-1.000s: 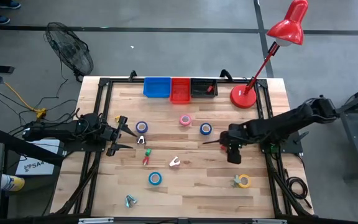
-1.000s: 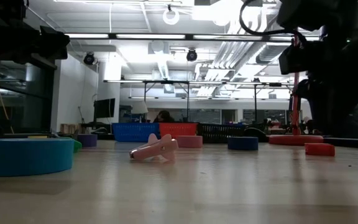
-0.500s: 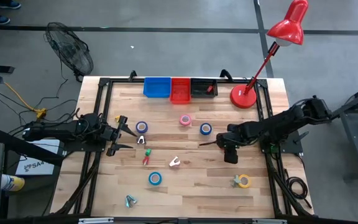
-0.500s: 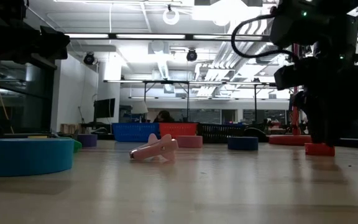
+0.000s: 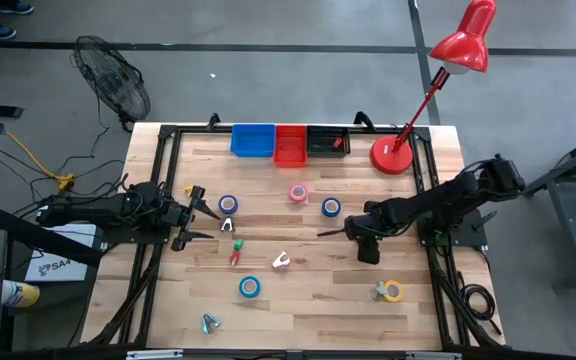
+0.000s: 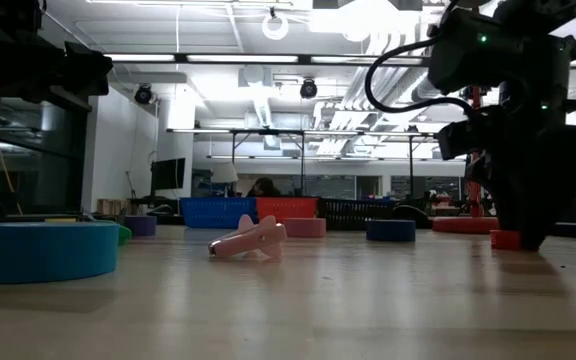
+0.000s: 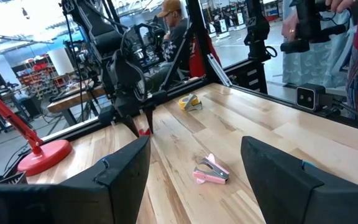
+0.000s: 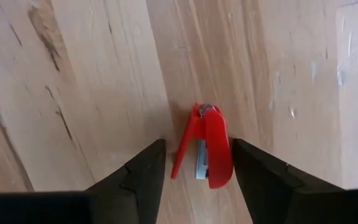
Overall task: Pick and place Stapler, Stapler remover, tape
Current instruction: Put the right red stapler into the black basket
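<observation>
Your right gripper (image 8: 194, 163) is low over the desk (image 5: 308, 300); its jaws stand open around the red stapler (image 8: 207, 146), not gripping it. Your left gripper (image 5: 196, 214) waits with open, empty jaws.

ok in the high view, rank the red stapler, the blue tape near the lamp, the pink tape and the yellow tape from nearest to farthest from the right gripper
1. red stapler, between the right gripper's open jaws
2. blue tape, just toward the bins
3. pink tape and yellow tape: too close to call; pink lies toward the bins, yellow toward the table's near edge
</observation>
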{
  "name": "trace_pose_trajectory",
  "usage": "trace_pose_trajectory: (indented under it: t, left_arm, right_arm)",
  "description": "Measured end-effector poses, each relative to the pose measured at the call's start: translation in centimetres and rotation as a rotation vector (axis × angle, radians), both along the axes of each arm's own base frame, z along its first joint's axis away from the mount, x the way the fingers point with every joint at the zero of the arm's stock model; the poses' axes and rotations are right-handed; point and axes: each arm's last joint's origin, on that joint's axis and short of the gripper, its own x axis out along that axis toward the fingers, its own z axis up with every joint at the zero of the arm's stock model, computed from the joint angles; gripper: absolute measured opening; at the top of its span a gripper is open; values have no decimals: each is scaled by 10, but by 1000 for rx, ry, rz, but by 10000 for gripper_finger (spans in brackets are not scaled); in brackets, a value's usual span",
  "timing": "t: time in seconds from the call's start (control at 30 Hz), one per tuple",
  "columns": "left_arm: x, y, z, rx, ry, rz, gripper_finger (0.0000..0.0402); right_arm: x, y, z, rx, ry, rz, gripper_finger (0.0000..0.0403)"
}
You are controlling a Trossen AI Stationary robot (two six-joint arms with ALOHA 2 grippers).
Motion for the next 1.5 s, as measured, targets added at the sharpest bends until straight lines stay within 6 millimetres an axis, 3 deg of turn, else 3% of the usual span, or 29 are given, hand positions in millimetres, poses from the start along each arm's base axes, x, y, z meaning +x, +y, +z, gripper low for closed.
trace_pose_trajectory:
  t: [0.53,0.83,1.07,1.23,1.33,1.5]
  left_arm:
    - [0,0,0,0,0,-3,247]
    - [0,0,0,0,0,-3,247]
    - [0,0,0,0,0,-2,247]
    - [0,0,0,0,0,-1,247]
    - [0,0,0,0,0,1,247]
    - [0,0,0,0,0,1,247]
  right_arm:
    - [4,-7,2,25,14,-41,65]
    - [36,-27,38,16,-122,-112,62]
    - [61,-79,88,-107,-256,-231,58]
    - [60,-131,116,-236,-313,-338,62]
    - [56,-162,122,-294,-313,-455,64]
    - [55,-208,112,-241,-315,-682,61]
